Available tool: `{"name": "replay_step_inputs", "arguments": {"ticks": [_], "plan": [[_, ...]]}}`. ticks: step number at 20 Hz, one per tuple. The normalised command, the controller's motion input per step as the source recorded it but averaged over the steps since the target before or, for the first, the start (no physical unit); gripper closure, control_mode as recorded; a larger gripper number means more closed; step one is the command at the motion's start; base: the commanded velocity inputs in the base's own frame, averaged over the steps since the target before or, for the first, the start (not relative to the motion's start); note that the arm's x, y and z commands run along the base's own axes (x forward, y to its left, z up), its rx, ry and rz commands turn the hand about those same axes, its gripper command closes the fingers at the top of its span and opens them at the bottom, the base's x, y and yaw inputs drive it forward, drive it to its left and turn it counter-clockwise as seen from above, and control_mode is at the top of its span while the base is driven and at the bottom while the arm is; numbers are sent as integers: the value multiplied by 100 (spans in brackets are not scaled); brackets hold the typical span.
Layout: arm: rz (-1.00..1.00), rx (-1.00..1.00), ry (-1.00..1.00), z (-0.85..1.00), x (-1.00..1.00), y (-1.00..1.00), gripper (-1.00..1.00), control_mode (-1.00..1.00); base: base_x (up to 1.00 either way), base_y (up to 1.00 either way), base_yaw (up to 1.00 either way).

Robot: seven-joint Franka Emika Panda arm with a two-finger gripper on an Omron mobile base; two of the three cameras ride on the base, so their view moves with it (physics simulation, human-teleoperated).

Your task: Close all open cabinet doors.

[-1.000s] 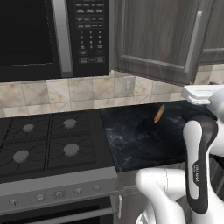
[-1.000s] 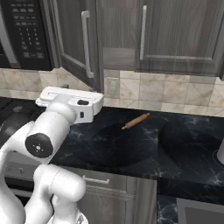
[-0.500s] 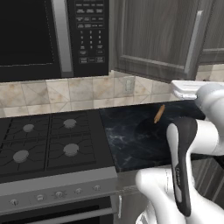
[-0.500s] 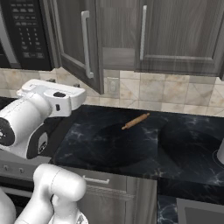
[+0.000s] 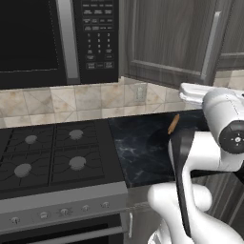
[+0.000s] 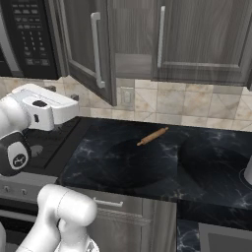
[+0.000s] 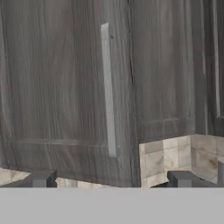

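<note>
One cabinet door stands swung out from the upper cabinet right of the microwave, its silver bar handle facing the room. The same open door fills the upper right of the left base view. In the hand view this door is straight ahead with its handle near the middle. My gripper is open, empty, and some way short of the door, below the handle. The neighbouring door on the right is closed.
A black microwave hangs left of the open door. Below it is a gas stove. A wooden rolling pin lies on the dark marble counter near the tiled wall.
My hand has swung left across both base views while the arm's elbow turned. The base and the cabinet door have not moved.
</note>
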Motion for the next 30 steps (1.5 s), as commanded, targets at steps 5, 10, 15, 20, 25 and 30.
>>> {"name": "replay_step_inputs", "arguments": {"ticks": [5, 10, 15, 20, 25, 30], "plan": [[-11, -3, -1, -9, 0, 2, -100, -100, 0, 0, 0], [-4, -6, -4, -34, 2, 9, -100, -100, 0, 0, 0], [0, -5, -4, -37, 8, 3, -100, -100, 0, 0, 0], [0, -3, -4, -29, 14, 1, -100, -100, 0, 0, 0], [0, -1, -7, -29, 24, 0, -100, -100, 0, 0, 0], [0, -1, -10, -23, 32, 0, -100, -100, 0, 0, 0]]}}
